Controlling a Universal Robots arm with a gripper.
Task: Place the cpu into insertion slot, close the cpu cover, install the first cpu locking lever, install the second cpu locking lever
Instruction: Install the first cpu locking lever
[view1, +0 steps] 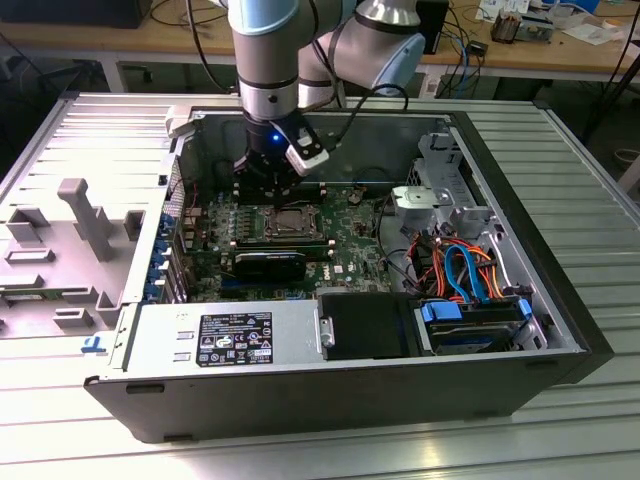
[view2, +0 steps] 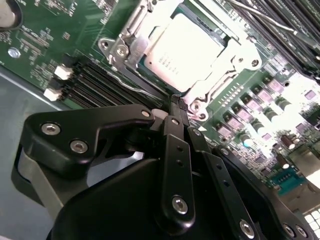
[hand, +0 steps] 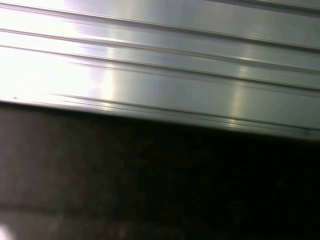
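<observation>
In the second wrist view the gripper is nearest, its fingers drawn together with the tips at the corner of the cover; whether they pinch a lever there cannot be told. Just beyond the tips lies the cpu, seated flat in the slot, the cover's frame lying down over its edges. In the exterior view the gripper hangs straight down over the slot on the green board, inside the open case.

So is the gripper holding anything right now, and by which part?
That cannot be told. The gripper has its fingers drawn together at the cpu cover edge, with the cpu already seated, but whether they pinch a lever there does not show.
</observation>
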